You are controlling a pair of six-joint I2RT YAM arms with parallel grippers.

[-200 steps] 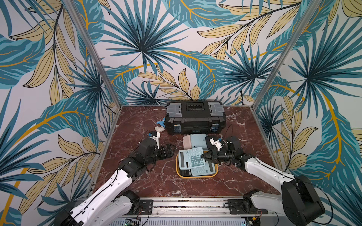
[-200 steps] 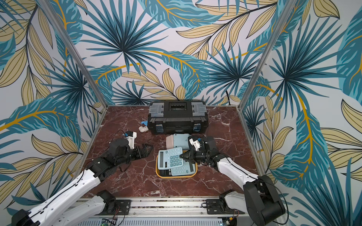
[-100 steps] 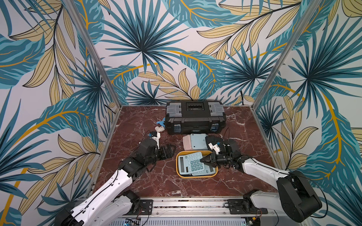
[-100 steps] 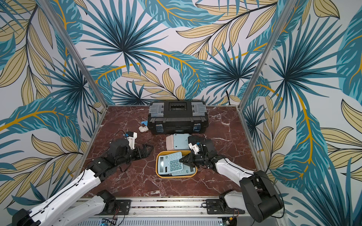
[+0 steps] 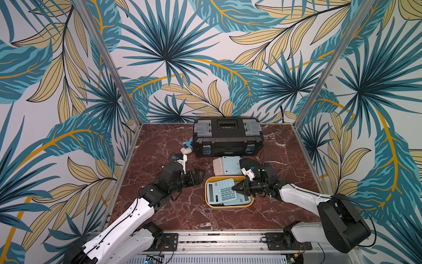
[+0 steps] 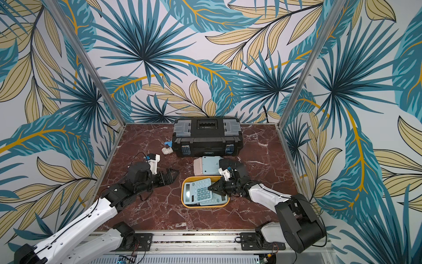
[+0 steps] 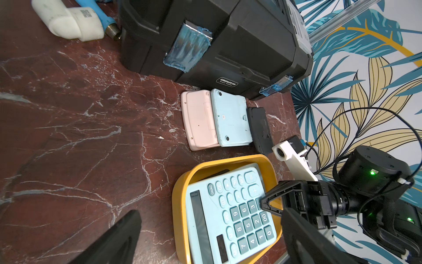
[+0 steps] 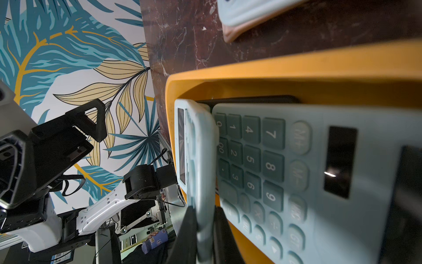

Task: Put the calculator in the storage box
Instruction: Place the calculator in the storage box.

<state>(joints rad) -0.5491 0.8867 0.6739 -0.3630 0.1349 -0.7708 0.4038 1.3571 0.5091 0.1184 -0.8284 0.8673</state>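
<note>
At the middle of the desk [image 5: 182, 212], left fingers [image 5: 199, 173] spread wide beside the storage box [image 5: 228, 206], where the blue calculator [image 5: 220, 192] lies tilted, its edge clamped between the right fingers [image 5: 238, 188]; beyond, face-down calculators [image 5: 229, 165], then a toolbox [image 5: 228, 137] at the back edge.

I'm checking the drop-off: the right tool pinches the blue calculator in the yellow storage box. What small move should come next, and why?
Probably open the right tool and let go: the calculator it pinches by the edge already lies inside the storage box, resting on another calculator there.
</note>
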